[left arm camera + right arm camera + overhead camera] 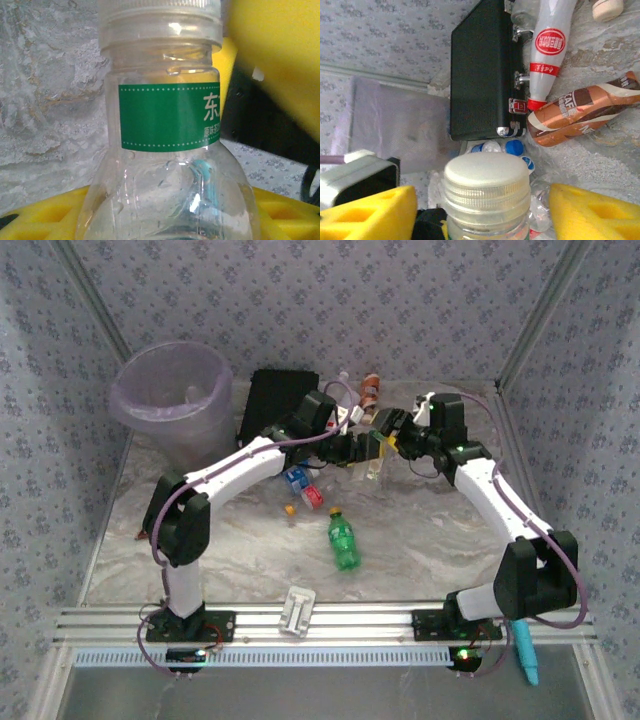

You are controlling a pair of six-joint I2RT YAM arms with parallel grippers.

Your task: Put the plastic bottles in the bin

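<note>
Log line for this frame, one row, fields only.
item: green-label bottle | right gripper: open around its cap | left gripper: at bottle, grip unclear | bin: far left, apart

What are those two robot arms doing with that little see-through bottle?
Both arms meet mid-table at one clear bottle with a green label. The right pincer stands open, its yellow fingers apart from the cap. The left pincer has its pads beside the bottle's body; whether it squeezes, I cannot tell. The lilac bin stands at the far left, and a green bottle lies on the table.
</note>
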